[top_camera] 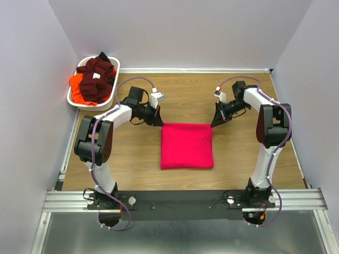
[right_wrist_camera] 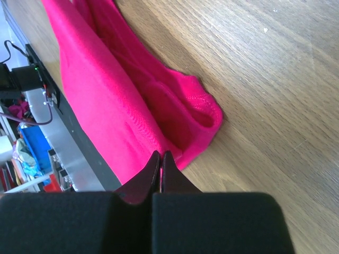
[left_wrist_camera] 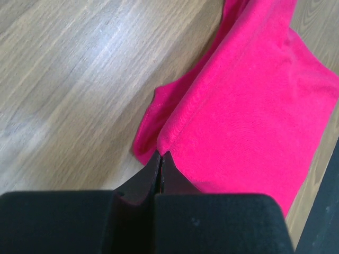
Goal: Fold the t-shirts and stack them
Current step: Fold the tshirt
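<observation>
Pink-red fleecy cloth, folded to a neat rectangle, with both grippers at its far corners.

The pink tee [top_camera: 187,145] lies on the wooden table [top_camera: 132,159] with its far edge lifted a little. My left gripper [top_camera: 157,119] is at its far-left corner and my right gripper [top_camera: 216,121] at its far-right one, each with fingers pressed together on a pinch of the top layer. I judge it light, limp and slightly grippy, so the layers will sag and shift when lifted. Corners and hemmed edges are the best places to hold it. Only the overhead view shows the white basket [top_camera: 74,98] beyond the tee's far-left corner, heaped with maroon tees [top_camera: 98,79] and an orange tee [top_camera: 77,87]. Only the wrist views show under-layers peeking past the top edge and the open fold pocket [right_wrist_camera: 204,114].
</observation>
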Tool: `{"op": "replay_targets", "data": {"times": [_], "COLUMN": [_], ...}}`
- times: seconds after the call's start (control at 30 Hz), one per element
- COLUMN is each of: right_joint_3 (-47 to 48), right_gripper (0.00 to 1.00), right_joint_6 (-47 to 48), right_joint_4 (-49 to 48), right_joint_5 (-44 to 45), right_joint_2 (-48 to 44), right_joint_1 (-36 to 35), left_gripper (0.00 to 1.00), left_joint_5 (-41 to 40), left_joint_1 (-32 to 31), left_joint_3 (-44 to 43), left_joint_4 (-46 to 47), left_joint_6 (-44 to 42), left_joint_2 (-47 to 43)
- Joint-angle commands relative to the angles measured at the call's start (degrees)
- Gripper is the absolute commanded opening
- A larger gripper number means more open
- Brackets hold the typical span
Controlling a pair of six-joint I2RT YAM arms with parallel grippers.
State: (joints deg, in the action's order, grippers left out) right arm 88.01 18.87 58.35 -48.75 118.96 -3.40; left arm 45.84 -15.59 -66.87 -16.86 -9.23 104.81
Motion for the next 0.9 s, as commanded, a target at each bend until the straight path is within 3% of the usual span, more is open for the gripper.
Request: {"op": "replay_targets", "data": {"times": [0.0,0.33,0.87], "right_joint_3": [0.32,0.85,4.71], "right_gripper": [0.01,0.01,0.01], "right_joint_6": [-0.85,-3.84,-12.28], "right_joint_4": [-0.52,-5.61,-14.14], "right_joint_5": [-0.81,1.29,1.29], "right_joint_2": [-1.62,1.10,7.43], "right_joint_1": [-0.12,-0.12,-0.03], "left_gripper": [0.00,0.00,0.00], "left_joint_5": [-2.34,-9.10,-8.85], "left_joint_1": [0.57,2.49,4.52], "left_joint_3": [1.48,1.22,-3.61], "left_joint_4": [-1.68,1.13,3.15], "left_joint_6": [-2.63,-2.01,-2.11], "left_joint_2": [-4.53,1.25,8.56]}}
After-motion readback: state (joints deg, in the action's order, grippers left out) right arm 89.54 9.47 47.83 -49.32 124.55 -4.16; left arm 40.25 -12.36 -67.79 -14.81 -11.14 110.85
